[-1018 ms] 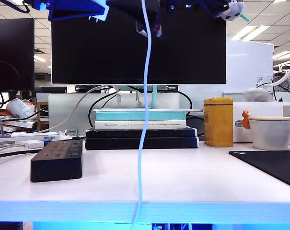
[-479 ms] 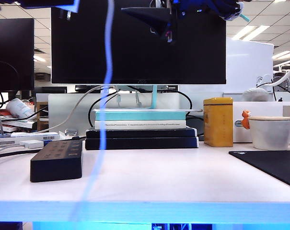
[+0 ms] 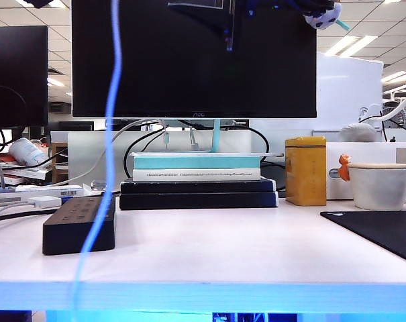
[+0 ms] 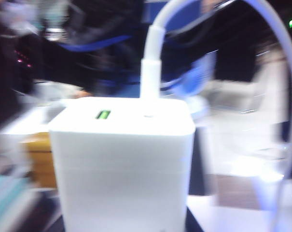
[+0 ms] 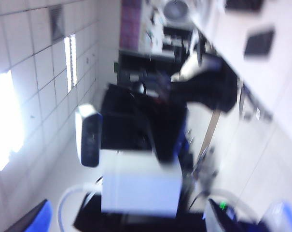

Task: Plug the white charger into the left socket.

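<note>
The white charger fills the left wrist view, its green USB port and cable plug facing the camera. My left gripper is shut on it, with dark jaws showing at both lower sides. In the exterior view the left gripper is cut off by the top edge. Only the charger's cable shows, hanging blurred down past the black power strip. The left socket lies on the strip's top face, its slots too shallow to pick out. My right gripper hangs open high at the centre. In the right wrist view the charger appears blurred.
A large monitor stands behind a stack of books. A yellow tin, a white mug and a black mat are on the right. A flat white box lies behind the power strip.
The hanging cable has swung from the middle of the exterior view to the left, over the power strip. The left gripper has gone left and out of the top edge.
</note>
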`<move>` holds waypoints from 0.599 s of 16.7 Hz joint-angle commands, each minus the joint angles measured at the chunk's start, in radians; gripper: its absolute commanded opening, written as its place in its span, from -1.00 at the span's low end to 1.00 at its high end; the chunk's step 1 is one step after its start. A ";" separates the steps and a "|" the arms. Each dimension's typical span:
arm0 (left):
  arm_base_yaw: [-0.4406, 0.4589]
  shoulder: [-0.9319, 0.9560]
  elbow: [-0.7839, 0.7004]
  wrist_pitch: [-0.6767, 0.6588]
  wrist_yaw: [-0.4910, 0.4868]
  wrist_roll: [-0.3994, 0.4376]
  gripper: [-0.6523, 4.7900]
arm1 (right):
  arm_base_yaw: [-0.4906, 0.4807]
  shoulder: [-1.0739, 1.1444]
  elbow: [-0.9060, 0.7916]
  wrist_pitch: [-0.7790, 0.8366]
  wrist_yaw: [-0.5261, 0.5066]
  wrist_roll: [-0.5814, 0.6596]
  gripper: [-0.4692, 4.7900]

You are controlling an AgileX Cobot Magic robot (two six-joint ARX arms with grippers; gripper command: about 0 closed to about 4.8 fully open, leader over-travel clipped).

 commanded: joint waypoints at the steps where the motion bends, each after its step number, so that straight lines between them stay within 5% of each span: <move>1: 0.000 -0.004 0.005 0.020 0.192 -0.113 -0.22 | 0.003 -0.008 0.006 0.191 0.019 -0.055 0.75; 4: -0.001 -0.004 0.004 0.013 0.204 -0.187 -0.22 | 0.003 -0.008 0.006 0.332 0.018 -0.136 0.75; 10: -0.001 -0.004 0.004 0.017 0.185 -0.195 -0.22 | 0.040 -0.007 0.005 0.360 -0.061 -0.320 0.75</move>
